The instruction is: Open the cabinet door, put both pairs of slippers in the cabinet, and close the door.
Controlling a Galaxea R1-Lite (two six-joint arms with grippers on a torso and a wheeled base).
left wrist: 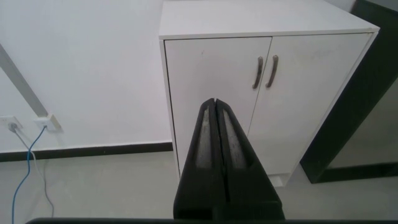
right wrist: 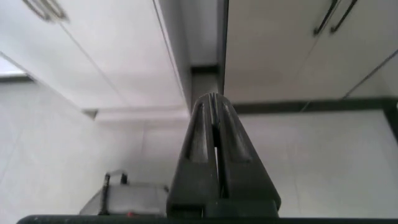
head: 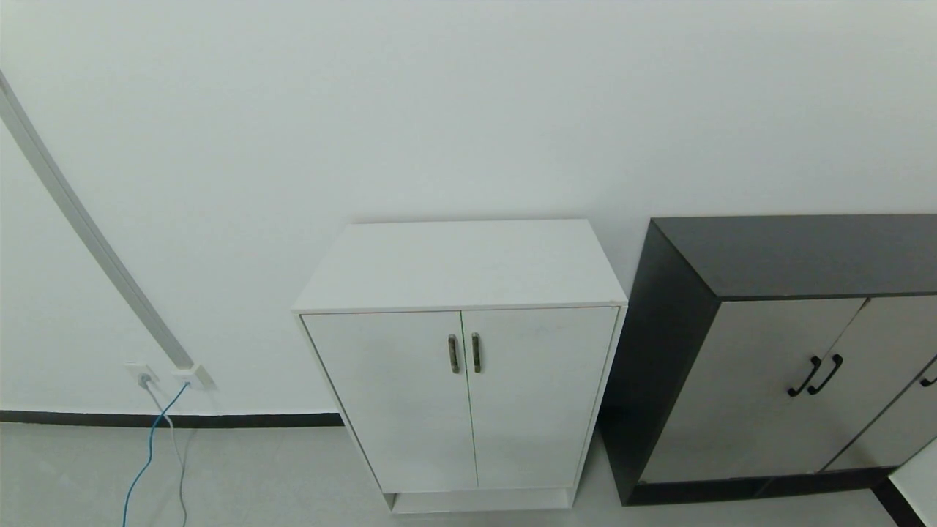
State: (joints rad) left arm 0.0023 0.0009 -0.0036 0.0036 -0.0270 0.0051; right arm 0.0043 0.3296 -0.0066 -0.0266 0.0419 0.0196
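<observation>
A white two-door cabinet (head: 461, 395) stands against the wall with both doors closed; two grey vertical handles (head: 465, 353) sit at the centre seam. In the left wrist view the same cabinet (left wrist: 267, 93) lies ahead, and my left gripper (left wrist: 215, 102) is shut with nothing in it, well short of the doors. My right gripper (right wrist: 213, 98) is shut and empty, held low over the floor in front of the gap between the white cabinet (right wrist: 93, 56) and the dark cabinet (right wrist: 298, 50).
A black-framed cabinet (head: 776, 351) with grey doors and black handles stands right beside the white one. Blue and grey cables (head: 157, 439) hang from wall sockets (head: 168, 375) at the left. Grey floor (head: 256, 476) lies open in front.
</observation>
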